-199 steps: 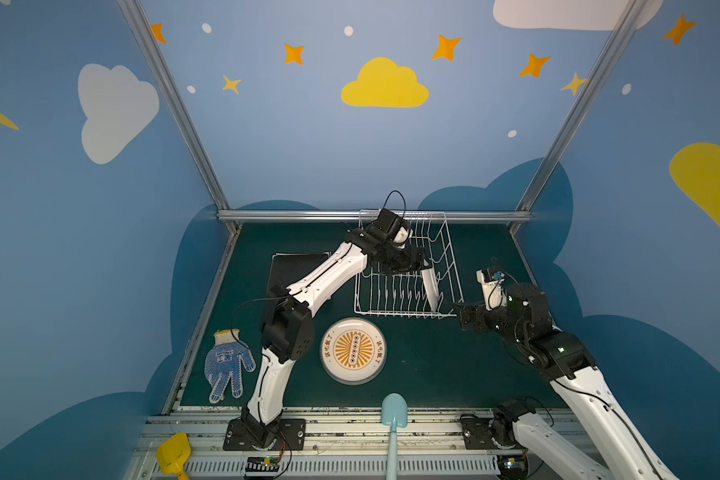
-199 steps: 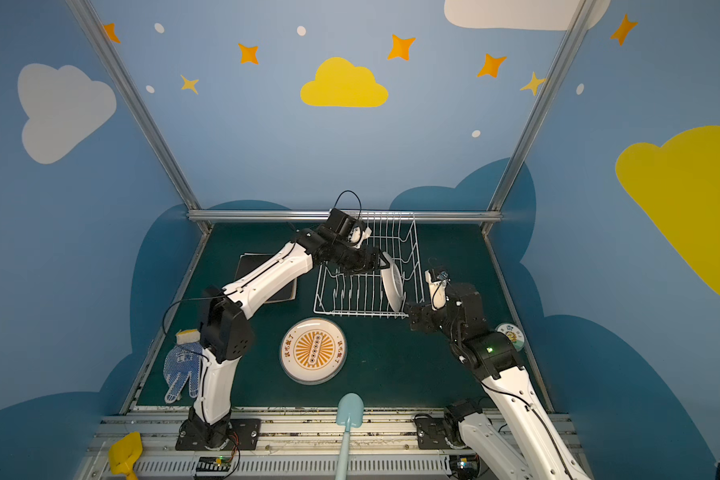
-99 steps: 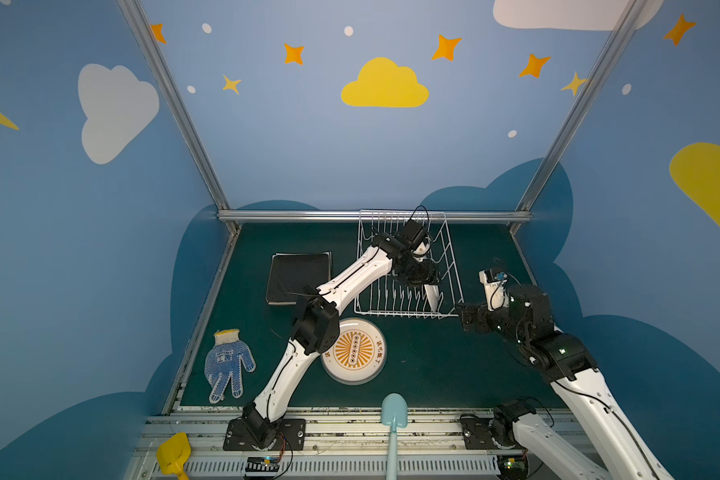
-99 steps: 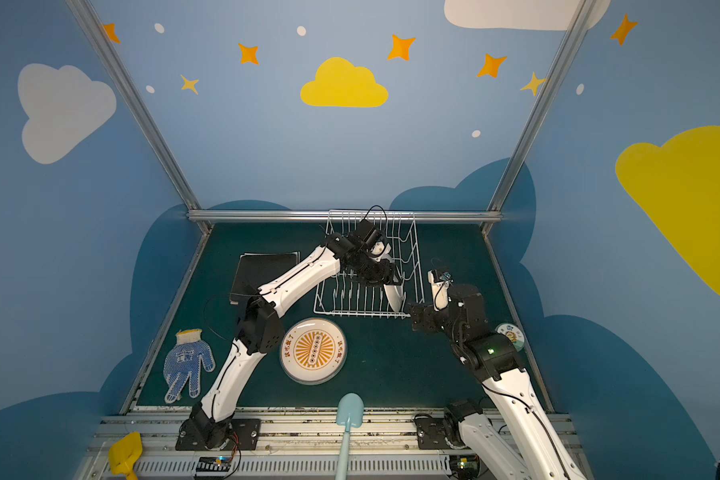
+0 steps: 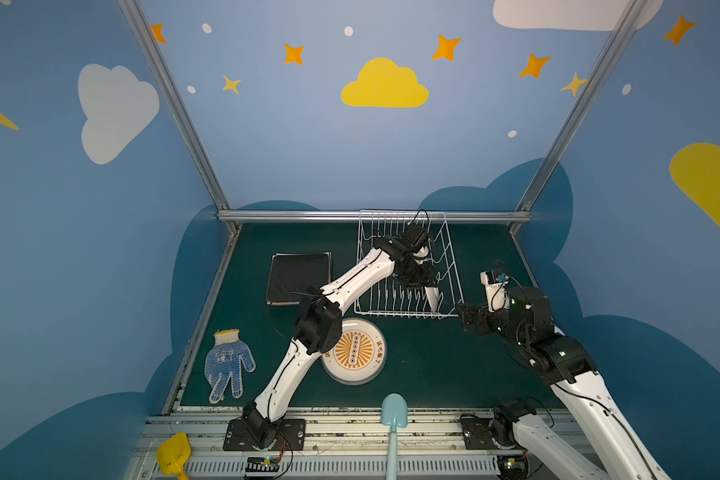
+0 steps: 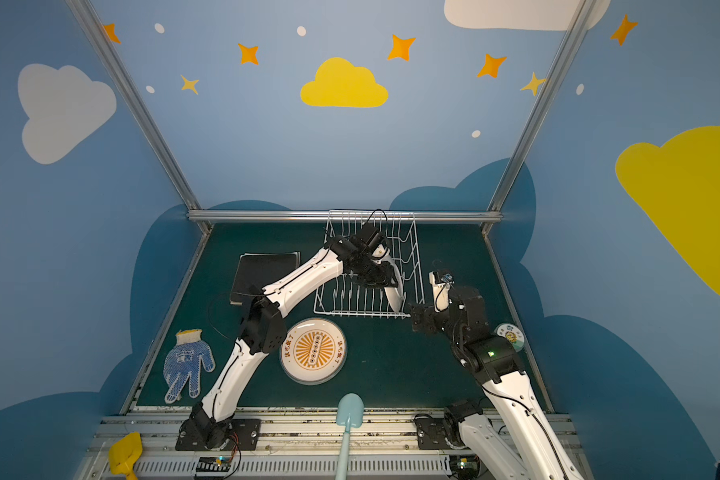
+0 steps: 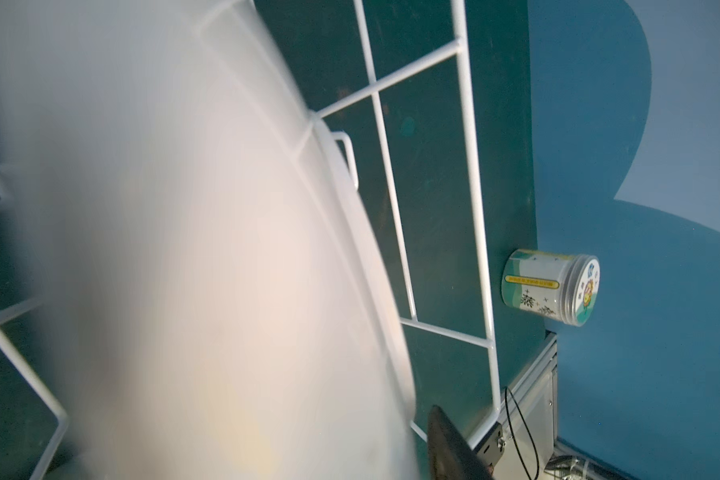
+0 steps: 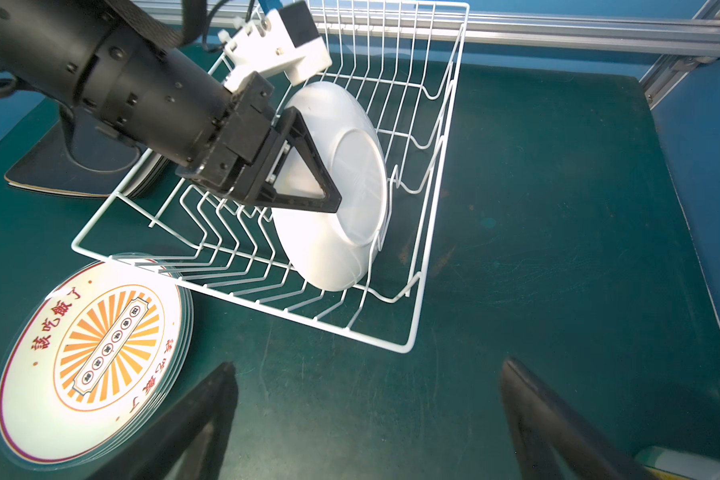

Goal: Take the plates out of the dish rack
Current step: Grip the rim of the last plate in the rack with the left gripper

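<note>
Reaching into the dish rack (image 8: 350, 320) with the left gripper (image 8: 312, 195), one black finger (image 8: 314, 160) against the back of a plain white round plate (image 8: 341, 232) and the other finger hidden behind it. Cannot tell if squeezing tight or only touching. Standing on its edge between the wire tines near the right end of the rack, leaning a bit, the only plate in there. Lying flat on the green counter (image 8: 537, 249) just in front of the rack, a stack of round plates (image 8: 92, 357) with an orange sun print and red letters on top. Lying flat to the left of the rack, a black square plate (image 5: 298, 276), with pale edges peeking out from under it. Hanging wide open over the counter near the rack's front right corner, the right gripper (image 8: 366, 365), holding nothing. Sitting off to the sides, a blue dotted glove (image 5: 227, 370), a light blue shovel (image 5: 393, 411), a yellow scoop (image 5: 174, 455) and a small jar (image 6: 510, 336) by the counter's right edge.
</note>
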`<state>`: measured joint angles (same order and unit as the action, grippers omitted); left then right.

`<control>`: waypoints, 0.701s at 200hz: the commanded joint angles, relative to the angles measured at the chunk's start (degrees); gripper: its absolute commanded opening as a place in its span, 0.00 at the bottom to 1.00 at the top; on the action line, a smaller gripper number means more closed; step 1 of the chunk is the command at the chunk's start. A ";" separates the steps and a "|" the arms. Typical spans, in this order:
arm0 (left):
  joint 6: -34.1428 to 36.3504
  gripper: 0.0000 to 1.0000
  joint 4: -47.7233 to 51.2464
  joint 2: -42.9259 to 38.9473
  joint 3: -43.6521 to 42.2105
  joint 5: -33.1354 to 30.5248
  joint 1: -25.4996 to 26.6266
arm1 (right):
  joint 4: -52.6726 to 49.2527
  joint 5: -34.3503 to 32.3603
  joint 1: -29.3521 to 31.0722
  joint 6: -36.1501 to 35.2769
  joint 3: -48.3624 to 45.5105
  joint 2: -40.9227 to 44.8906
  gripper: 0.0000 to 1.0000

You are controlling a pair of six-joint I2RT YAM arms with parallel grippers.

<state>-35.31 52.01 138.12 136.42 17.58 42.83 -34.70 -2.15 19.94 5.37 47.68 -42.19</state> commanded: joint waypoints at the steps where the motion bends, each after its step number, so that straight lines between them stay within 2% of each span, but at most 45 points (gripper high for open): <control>1: -0.97 0.46 -0.68 1.27 1.57 -2.51 0.24 | 1.30 -0.75 -0.26 0.67 -0.91 0.84 0.97; 13: -1.42 0.43 -0.51 1.27 1.47 -3.29 0.22 | 1.55 -0.83 -0.32 0.73 -1.04 0.93 0.97; 61: -3.95 0.38 -2.93 0.05 0.06 -2.21 0.22 | 1.56 -1.58 -0.41 0.95 -1.22 1.04 0.97; 111: -4.36 0.24 -2.61 -0.20 -0.58 -3.20 0.24 | 1.91 -1.89 -0.61 2.10 -2.01 1.63 0.97; 140: -5.48 0.11 -3.45 -0.95 -0.64 -1.21 0.24 | 1.83 -2.13 -0.70 1.69 -1.54 1.46 0.97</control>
<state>-40.12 47.86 138.12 136.46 16.78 43.40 -33.67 -3.62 19.53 6.68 46.15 -41.19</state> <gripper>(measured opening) 0.142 0.974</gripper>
